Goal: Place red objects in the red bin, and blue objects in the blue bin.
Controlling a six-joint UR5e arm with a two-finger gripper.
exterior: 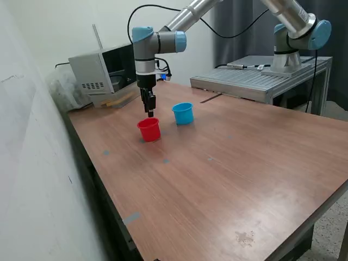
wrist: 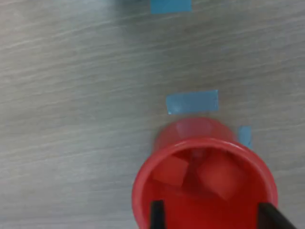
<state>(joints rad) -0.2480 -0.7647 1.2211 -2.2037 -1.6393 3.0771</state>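
Note:
The red bin (exterior: 149, 130) stands on the wooden table (exterior: 228, 179), with the blue bin (exterior: 183, 113) just to the exterior view's right of it. My gripper (exterior: 150, 112) hangs straight above the red bin's mouth. In the wrist view the red bin (wrist: 143, 191) holds two red objects, one red cube (wrist: 170, 170) and a second (wrist: 220, 177) beside it. The gripper (wrist: 213, 217) is open, its dark fingertips (wrist: 157, 214) spread over the rim with nothing between them. No blue objects show in either view; the inside of the blue bin is hidden.
A grey box-like appliance (exterior: 103, 70) sits at the table's back corner on the exterior view's left. A metal platform (exterior: 255, 79) carrying the arm's base stands behind the table. Small blue tape marks (wrist: 192, 102) dot the tabletop.

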